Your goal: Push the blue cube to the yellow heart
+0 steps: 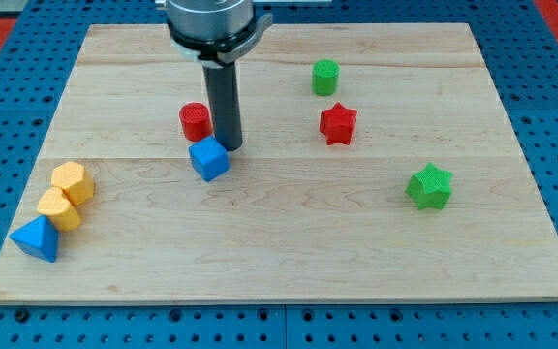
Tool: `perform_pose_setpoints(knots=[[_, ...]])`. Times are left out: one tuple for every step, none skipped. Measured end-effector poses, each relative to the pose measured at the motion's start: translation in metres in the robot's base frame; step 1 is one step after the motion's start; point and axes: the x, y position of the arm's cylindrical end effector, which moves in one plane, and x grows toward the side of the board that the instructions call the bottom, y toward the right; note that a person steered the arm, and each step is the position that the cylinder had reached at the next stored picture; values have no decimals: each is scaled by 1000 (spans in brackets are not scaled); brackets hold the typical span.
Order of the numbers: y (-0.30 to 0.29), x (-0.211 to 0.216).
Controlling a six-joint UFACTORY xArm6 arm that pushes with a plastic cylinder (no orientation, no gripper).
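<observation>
The blue cube (208, 159) sits left of the board's middle. My tip (229, 146) stands just at its upper right edge, touching or nearly touching it. Two yellow blocks lie at the view's left edge: one (73, 182) above and one (58, 208) just below it, touching each other. I cannot tell which of them is the heart. They lie far to the lower left of the blue cube.
A red cylinder (196, 121) stands just left of the rod. A blue triangular block (37, 238) lies below the yellow blocks. A red star (338, 123), a green cylinder (325, 77) and a green star (429, 187) are on the right half of the wooden board (289, 262).
</observation>
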Motion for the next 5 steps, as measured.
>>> perform_pose_setpoints(knots=[[-15, 17], [-29, 37], [-30, 52], [-30, 69], [-30, 82]])
